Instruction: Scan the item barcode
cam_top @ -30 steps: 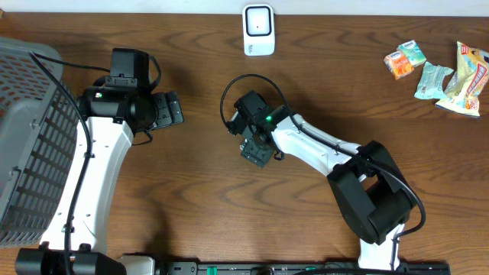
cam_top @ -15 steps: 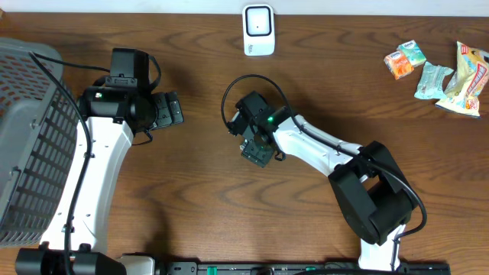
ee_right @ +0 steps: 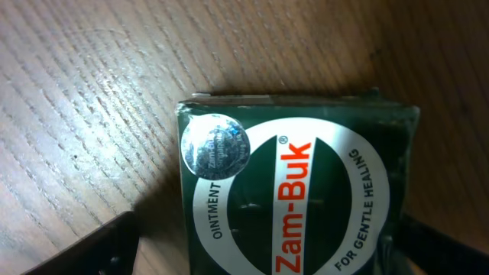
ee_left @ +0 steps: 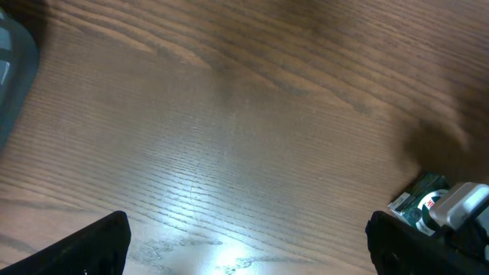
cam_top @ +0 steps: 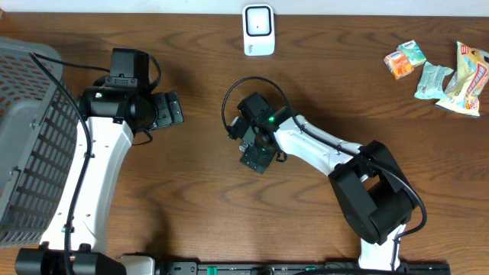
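Observation:
The item is a dark green Zam-Buk ointment box (ee_right: 298,191) lying flat on the wooden table, label up; no barcode shows on this face. My right gripper (ee_right: 263,252) straddles it with the jaws spread. Table shows between the left finger (ee_right: 84,248) and the box edge. From overhead the right gripper (cam_top: 256,155) covers most of the box (cam_top: 252,162) at table centre. The white scanner (cam_top: 259,29) stands at the back edge. My left gripper (cam_top: 172,109) hovers open and empty to the left, its fingertips (ee_left: 80,248) wide apart; the box (ee_left: 419,200) shows at that view's right edge.
A grey mesh basket (cam_top: 30,145) fills the left side of the table. Several snack packets (cam_top: 435,72) lie at the back right. A black cable (cam_top: 229,95) loops above the right wrist.
The right gripper's jaws have spread wider around the box, and the wrist has shifted slightly toward the front edge. The left arm has not moved.

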`<action>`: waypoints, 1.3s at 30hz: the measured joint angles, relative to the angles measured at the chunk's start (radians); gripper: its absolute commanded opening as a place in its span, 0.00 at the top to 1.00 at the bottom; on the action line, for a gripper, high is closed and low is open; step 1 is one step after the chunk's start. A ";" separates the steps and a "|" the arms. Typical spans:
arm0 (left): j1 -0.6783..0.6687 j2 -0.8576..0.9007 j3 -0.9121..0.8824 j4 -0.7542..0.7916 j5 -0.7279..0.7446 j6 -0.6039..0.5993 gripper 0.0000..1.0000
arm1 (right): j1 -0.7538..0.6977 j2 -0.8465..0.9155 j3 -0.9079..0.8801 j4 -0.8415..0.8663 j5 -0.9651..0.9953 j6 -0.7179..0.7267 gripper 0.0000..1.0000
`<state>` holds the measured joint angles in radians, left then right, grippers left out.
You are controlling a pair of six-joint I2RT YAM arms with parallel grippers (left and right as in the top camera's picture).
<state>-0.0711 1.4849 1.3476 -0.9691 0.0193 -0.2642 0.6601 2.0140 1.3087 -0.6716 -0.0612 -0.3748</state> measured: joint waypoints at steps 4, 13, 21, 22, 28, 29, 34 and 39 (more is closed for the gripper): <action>0.000 0.000 0.000 0.000 0.000 0.000 0.03 | -0.003 0.000 -0.001 0.005 -0.003 -0.002 0.27; 0.000 0.000 0.000 0.000 0.000 0.000 0.02 | -0.009 0.000 -0.001 0.009 -0.004 -0.002 0.41; 0.000 0.000 0.000 0.000 0.000 0.000 0.02 | -0.009 0.008 0.025 -0.043 0.001 0.002 0.41; 0.000 0.000 0.000 0.000 0.000 0.000 0.02 | -0.009 0.011 0.032 -0.055 0.001 0.002 0.42; 0.000 0.000 0.000 0.000 0.000 0.000 0.02 | -0.010 0.045 0.148 -0.175 0.003 0.016 0.45; 0.000 0.000 0.000 0.000 0.000 0.000 0.02 | -0.011 0.045 0.170 -0.185 0.001 0.019 0.45; 0.000 0.000 0.000 0.000 0.000 0.000 0.02 | -0.048 0.046 0.278 -0.261 -0.086 0.024 0.48; 0.000 0.000 0.000 0.000 0.000 0.000 0.02 | -0.156 0.046 0.313 -0.259 -0.312 0.004 0.48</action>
<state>-0.0711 1.4849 1.3476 -0.9691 0.0193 -0.2642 0.5041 2.0598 1.6215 -0.9306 -0.3733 -0.3706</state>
